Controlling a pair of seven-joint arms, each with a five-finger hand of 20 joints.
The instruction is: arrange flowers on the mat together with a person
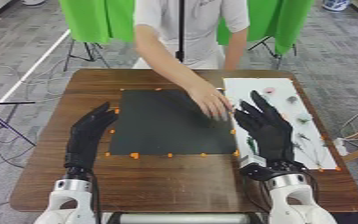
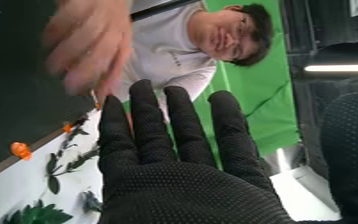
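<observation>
In the head view, my left hand point(image 1: 87, 132) is over the table left of the black mat point(image 1: 171, 127), its fingers partly curled. My right hand point(image 1: 266, 131) is held over the white sheet point(image 1: 310, 150) with fingers extended and nothing in it. A person's hand point(image 1: 209, 101) reaches over the mat's right part, close to my right fingertips. Flowers and green sprigs lie on the sheet, among them a pink flower point(image 1: 269, 91). In the right wrist view my right hand point(image 2: 189, 192) has straight fingers; the person's hand point(image 2: 91, 45) is near them, and a leafy sprig point(image 2: 53, 172) lies on the sheet.
Orange tape pieces point(image 1: 135, 155) mark the mat's border. The brown wooden table point(image 1: 171, 182) extends in front of the mat and to its left. The person stands at the table's far edge, with the forearm point(image 1: 168, 61) stretched across it.
</observation>
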